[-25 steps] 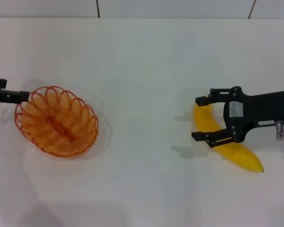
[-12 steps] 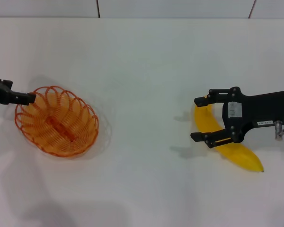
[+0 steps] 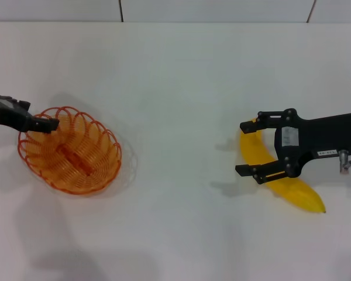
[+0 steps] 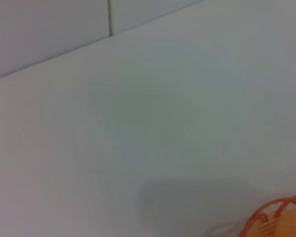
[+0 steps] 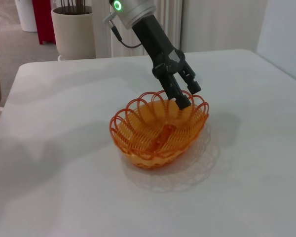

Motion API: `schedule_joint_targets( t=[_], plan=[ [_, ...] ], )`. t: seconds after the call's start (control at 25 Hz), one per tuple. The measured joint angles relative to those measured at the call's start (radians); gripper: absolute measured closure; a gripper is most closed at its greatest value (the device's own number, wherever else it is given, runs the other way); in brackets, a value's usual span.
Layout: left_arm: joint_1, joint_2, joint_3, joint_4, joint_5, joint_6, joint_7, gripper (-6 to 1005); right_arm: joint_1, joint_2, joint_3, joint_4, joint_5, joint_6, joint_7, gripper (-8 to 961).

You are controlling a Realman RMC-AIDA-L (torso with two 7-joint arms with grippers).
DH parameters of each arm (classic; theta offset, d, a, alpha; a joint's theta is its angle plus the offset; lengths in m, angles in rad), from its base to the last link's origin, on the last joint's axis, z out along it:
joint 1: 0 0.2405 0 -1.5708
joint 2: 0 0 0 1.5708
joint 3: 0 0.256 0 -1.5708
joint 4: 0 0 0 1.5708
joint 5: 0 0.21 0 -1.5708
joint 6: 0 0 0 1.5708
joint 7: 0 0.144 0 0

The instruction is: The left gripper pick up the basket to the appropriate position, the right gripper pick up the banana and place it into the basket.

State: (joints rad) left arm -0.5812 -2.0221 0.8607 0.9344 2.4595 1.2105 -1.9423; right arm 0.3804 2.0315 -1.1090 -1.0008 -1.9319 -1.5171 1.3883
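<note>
The orange wire basket (image 3: pixel 70 150) sits on the white table (image 3: pixel 175 82) at the left. My left gripper (image 3: pixel 51 124) reaches in from the left and hangs over the basket's left rim. In the right wrist view the left gripper (image 5: pixel 187 95) has its fingers a little apart, straddling the rim of the basket (image 5: pixel 160 131). A bit of the basket's rim (image 4: pixel 281 217) shows in the left wrist view. The yellow banana (image 3: pixel 295 190) lies at the right. My right gripper (image 3: pixel 241 147) is open, with one finger on each side of the banana's upper end.
The table's far edge meets a tiled wall (image 3: pixel 222 9). Beyond the table, in the right wrist view, stand a beige plant pot (image 5: pixel 74 29) and a red object (image 5: pixel 44 19). The table's left edge (image 5: pixel 5 98) is near the basket.
My left gripper has moved a little further right over the basket's left rim. The basket, banana and right gripper have stayed still.
</note>
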Motion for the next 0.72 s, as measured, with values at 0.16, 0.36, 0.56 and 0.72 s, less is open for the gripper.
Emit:
schedule_joint_targets(
  t=[0.16, 0.36, 0.56, 0.72],
  plan=[
    [-0.007, -0.007, 0.002, -0.009, 0.008, -0.009, 0.004, 108, 0.008, -0.001, 0.0, 0.011, -0.002, 0.0, 0.0, 62],
    [-0.02, -0.007, 0.002, -0.041, 0.006, -0.021, 0.005, 118, 0.008, 0.0, 0.0, 0.011, -0.012, 0.0, 0.0, 62],
    [-0.02, -0.008, 0.001, -0.053, 0.007, -0.036, 0.005, 142, 0.008, 0.001, 0.0, 0.011, -0.012, 0.0, 0.0, 62],
    [-0.02, -0.008, 0.001, -0.054, 0.007, -0.037, 0.006, 160, 0.008, 0.001, 0.0, 0.011, -0.012, 0.0, 0.0, 62]
  ],
)
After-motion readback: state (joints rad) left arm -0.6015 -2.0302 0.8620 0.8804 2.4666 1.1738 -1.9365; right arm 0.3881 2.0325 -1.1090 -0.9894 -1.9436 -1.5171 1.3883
